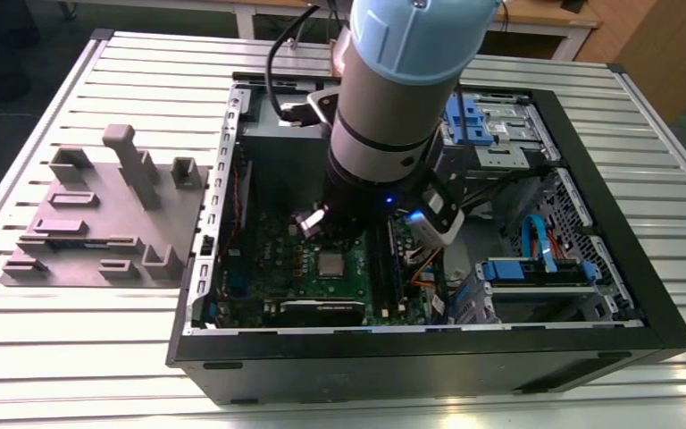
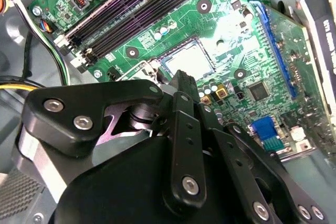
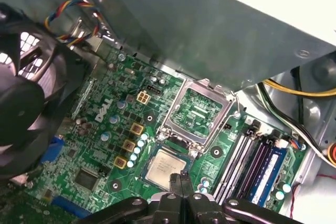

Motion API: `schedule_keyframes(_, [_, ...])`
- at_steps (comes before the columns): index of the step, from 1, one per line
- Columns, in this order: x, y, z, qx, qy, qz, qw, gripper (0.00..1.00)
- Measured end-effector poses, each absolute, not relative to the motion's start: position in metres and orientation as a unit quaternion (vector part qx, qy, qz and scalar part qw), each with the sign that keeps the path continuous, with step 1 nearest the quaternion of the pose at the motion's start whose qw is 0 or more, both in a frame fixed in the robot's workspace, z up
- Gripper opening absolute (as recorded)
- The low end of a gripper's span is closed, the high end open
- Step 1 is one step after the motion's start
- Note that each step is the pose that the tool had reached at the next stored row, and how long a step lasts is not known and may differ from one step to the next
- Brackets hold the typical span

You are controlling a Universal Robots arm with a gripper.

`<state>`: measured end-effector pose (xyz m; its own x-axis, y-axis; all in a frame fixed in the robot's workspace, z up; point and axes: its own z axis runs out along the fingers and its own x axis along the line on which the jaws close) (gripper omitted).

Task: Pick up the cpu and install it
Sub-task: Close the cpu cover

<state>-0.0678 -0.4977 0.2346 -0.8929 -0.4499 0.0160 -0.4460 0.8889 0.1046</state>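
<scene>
Fingers (image 3: 181,182) pressed together just above seated cpu (image 3: 164,167).

One cpu (image 3: 164,168), one motherboard (image 3: 113,145) (green), one computer case (image 1: 439,349), one grey block tray (image 1: 93,223)

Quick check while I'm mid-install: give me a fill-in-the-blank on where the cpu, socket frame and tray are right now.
The small silver-grey square cpu lies in the socket of the ____ motherboard. The socket's metal hinged frame beside it is flipped ____. The grey plastic block tray sits outside the black computer case, on the exterior view's ____.
Missing words: green; open; left.
</scene>
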Motion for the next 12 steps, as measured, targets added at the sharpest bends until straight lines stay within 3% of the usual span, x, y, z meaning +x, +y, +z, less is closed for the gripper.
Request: schedule_keyframes(12, [-0.0675, -0.4977, 0.2345, 0.264, -0.963, -0.049, 0.021, 0.11])
